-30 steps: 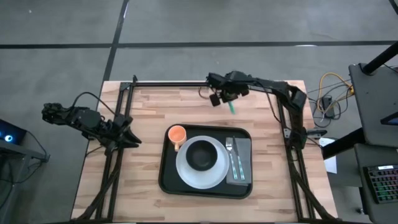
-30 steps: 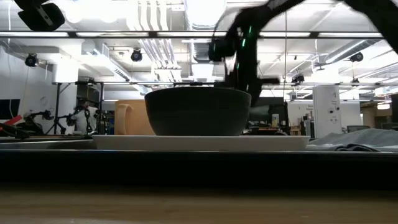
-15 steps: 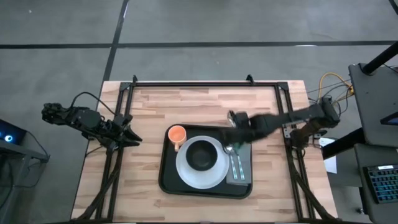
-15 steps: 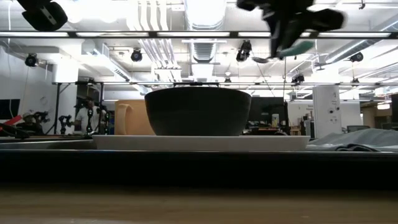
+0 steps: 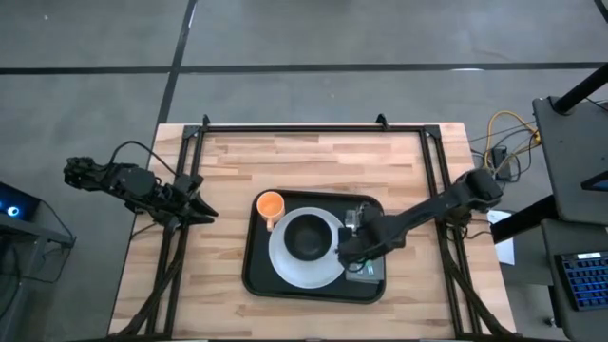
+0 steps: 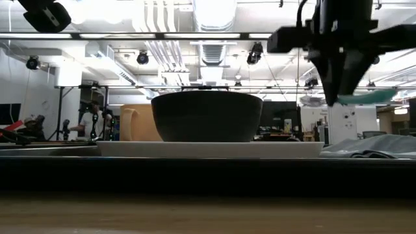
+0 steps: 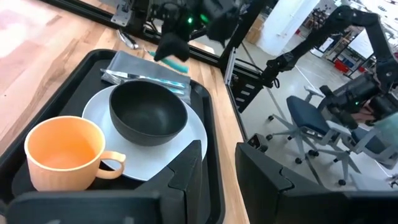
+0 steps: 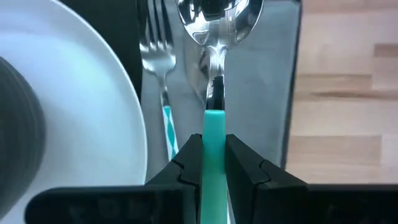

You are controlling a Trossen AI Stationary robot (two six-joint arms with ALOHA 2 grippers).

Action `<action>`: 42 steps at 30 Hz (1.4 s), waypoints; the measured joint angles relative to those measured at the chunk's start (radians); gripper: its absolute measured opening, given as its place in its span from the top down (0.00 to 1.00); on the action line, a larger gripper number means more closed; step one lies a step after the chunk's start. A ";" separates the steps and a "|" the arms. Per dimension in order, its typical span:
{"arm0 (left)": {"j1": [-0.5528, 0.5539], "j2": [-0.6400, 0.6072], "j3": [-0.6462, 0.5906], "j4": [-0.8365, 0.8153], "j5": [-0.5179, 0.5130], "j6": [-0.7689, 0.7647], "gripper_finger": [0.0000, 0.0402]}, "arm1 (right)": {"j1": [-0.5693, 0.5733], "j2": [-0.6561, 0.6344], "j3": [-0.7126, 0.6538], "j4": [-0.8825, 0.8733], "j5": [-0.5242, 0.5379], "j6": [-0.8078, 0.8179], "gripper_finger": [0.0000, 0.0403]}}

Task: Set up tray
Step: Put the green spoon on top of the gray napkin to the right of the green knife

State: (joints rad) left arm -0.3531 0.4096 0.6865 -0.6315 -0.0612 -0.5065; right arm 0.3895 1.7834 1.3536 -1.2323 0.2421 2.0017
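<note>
Tray (image 5: 255, 271) beneath right hand (image 5: 353, 249) (spoon-laden)

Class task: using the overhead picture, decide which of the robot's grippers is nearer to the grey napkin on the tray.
Right. The right gripper, shut on a teal-handled spoon, hovers directly over the grey napkin beside the fork. The left gripper waits off the tray's far side.

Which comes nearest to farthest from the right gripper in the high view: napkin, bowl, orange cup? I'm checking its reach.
1. Napkin: directly under the right gripper, on the tray's right side.
2. Bowl: just left of it, on the plate.
3. Orange cup: farthest, at the tray's upper left corner.
</note>
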 joint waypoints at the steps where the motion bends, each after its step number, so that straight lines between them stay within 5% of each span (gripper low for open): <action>1: 0.000 0.001 0.000 0.000 0.000 0.000 0.80 | 0.001 0.011 -0.001 0.006 -0.010 0.003 0.92; 28: 0.000 0.003 0.000 -0.053 0.010 -0.001 0.80 | 0.032 0.078 -0.120 0.093 -0.111 0.008 0.92; 42: 0.000 0.002 0.000 -0.053 0.010 -0.005 0.80 | 0.032 0.076 -0.213 0.276 -0.123 0.000 0.92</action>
State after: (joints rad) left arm -0.3531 0.4118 0.6865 -0.6845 -0.0513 -0.5110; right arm 0.4213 1.8595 1.1404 -0.9559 0.1194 2.0020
